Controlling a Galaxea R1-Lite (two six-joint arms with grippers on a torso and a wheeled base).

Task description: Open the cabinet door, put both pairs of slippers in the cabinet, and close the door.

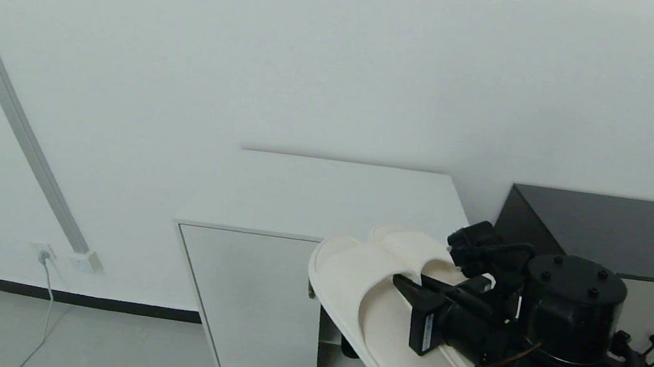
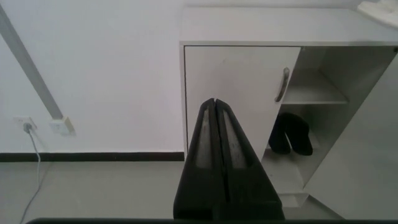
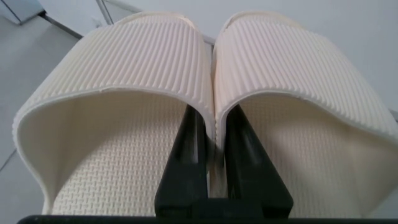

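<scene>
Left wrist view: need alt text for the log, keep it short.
The left gripper, black fingers shut together, points at a white cabinet whose right side stands open. Inside, a pair of black slippers sits on the bottom level beneath a white shelf. The closed left door has a slim metal handle.

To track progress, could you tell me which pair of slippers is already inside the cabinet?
The black pair, below the shelf; the cream pair is in the right gripper.

Mid-frame, the right pincer (image 3: pixel 214 123) clamps the touching inner strap walls of two cream ribbed slippers (image 3: pixel 124 87) lying side by side, one black finger inside each strap.
</scene>
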